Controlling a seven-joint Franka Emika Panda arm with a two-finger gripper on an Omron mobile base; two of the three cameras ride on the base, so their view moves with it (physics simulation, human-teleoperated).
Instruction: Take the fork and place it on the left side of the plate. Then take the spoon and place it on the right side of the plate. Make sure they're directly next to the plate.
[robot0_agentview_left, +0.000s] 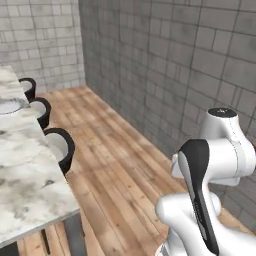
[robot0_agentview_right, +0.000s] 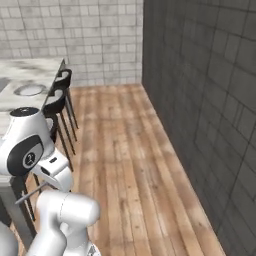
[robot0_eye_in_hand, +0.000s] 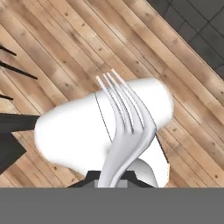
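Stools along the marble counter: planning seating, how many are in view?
3 black round-backed stools, tucked in a row at the counter edge: far, middle, nearest. More may be hidden beyond the frame.

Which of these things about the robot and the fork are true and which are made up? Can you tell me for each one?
1. The gripper is holding the fork. True.
2. The fork's prongs point back toward the gripper. False: in the hand view they point away from it, out over the wooden floor.
3. The plate is on the floor. False: it sits on the marble counter.
4. Dark stools stand along the counter's edge. True.
5. The fork is lying beside the plate already. False: it is up in the gripper, not yet on the counter.
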